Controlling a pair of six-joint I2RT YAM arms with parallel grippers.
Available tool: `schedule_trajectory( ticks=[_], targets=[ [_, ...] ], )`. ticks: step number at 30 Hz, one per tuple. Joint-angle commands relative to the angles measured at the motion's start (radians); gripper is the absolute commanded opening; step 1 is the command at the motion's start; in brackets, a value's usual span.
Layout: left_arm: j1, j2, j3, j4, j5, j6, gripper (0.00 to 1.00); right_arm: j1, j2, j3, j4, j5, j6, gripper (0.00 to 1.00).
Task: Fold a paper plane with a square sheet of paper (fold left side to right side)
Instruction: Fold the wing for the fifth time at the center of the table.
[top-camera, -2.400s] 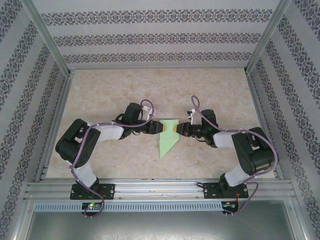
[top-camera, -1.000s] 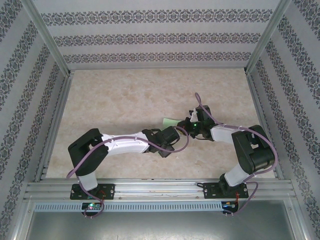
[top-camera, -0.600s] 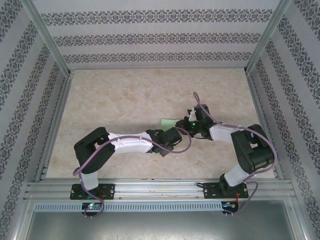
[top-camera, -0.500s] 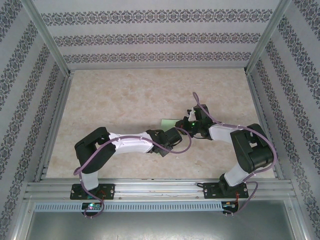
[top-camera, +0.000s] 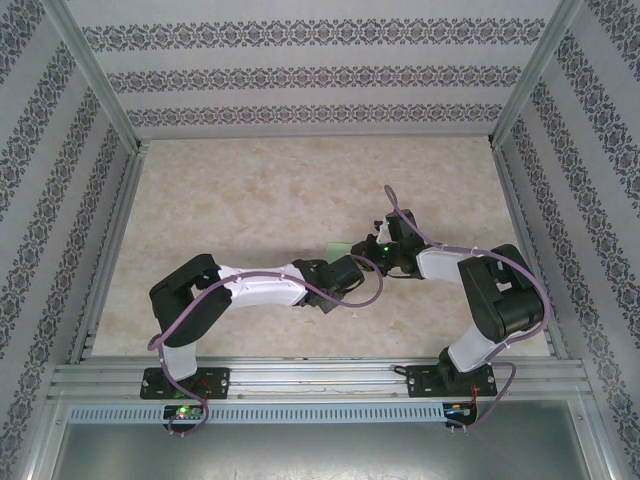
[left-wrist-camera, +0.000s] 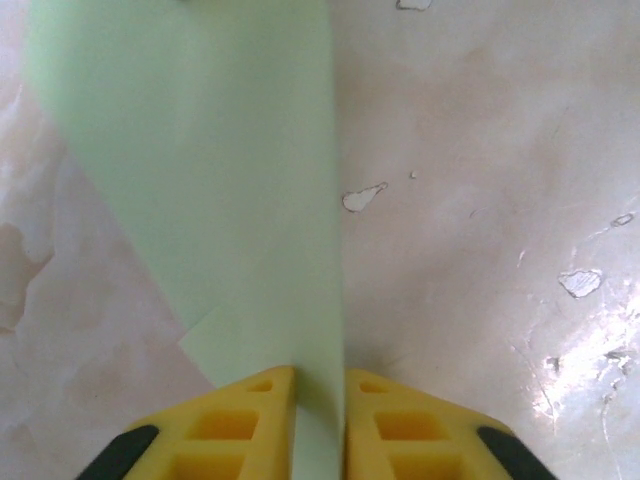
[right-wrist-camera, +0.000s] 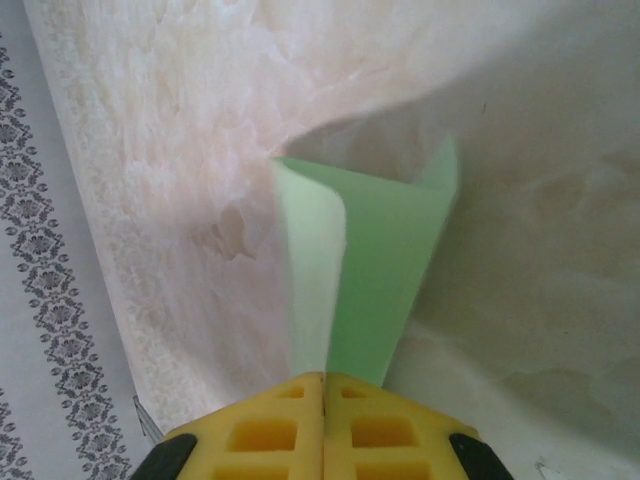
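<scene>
left gripper (left-wrist-camera: 320, 380) pinches thin pale-green paper plane (left-wrist-camera: 220, 200) | right gripper (right-wrist-camera: 322, 380) pinches folded end

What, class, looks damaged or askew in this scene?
The table top is chipped, with pale flakes beside the green paper. At the right gripper the paper's layers gape apart instead of lying flat.

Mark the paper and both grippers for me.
paper (left-wrist-camera: 200, 170), left wrist view, middle of its flat face.
left gripper (left-wrist-camera: 320, 410), left wrist view, gap between yellow fingertips.
right gripper (right-wrist-camera: 323, 395), right wrist view, seam where fingertips meet.
</scene>
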Motion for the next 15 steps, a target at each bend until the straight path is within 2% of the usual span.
schedule_trajectory(
  ticks=[1,6,9,15],
  targets=[
    [-0.016,0.006,0.003,-0.007,-0.024,-0.013,0.13,0.002,-0.026,0.022,-0.038,0.037,-0.018,0.15],
    [-0.011,-0.001,-0.005,0.008,0.015,-0.034,0.09,-0.048,-0.125,0.009,-0.157,0.116,-0.089,0.31],
    [0.001,-0.006,0.001,0.005,0.057,-0.049,0.06,-0.104,-0.204,-0.025,-0.209,0.154,-0.122,0.36],
    [0.070,-0.018,0.018,0.003,0.264,-0.097,0.01,-0.227,-0.346,-0.093,-0.301,0.157,-0.212,0.39]
  ],
)
